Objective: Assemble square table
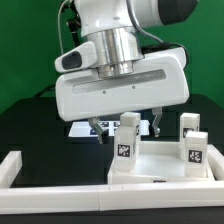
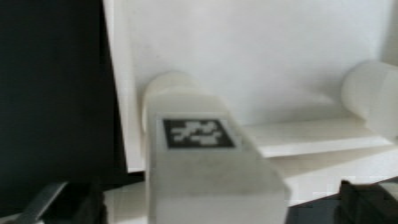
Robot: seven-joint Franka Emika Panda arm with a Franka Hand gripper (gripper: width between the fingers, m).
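The white square panel lies flat near the front of the table. Four white leg blocks with black-white tags stand upright on it: one at the near left corner, one at the near right and one behind each. My gripper hangs straight over the left leg, with a dark finger on each side of its top. In the wrist view the tagged leg fills the middle and the fingers stand off from both its sides. The gripper is open. The panel shows beyond the leg.
Long white border bars run along the exterior view's left and the front of the black table. The marker board lies partly hidden behind the gripper. Another leg shows in the wrist view.
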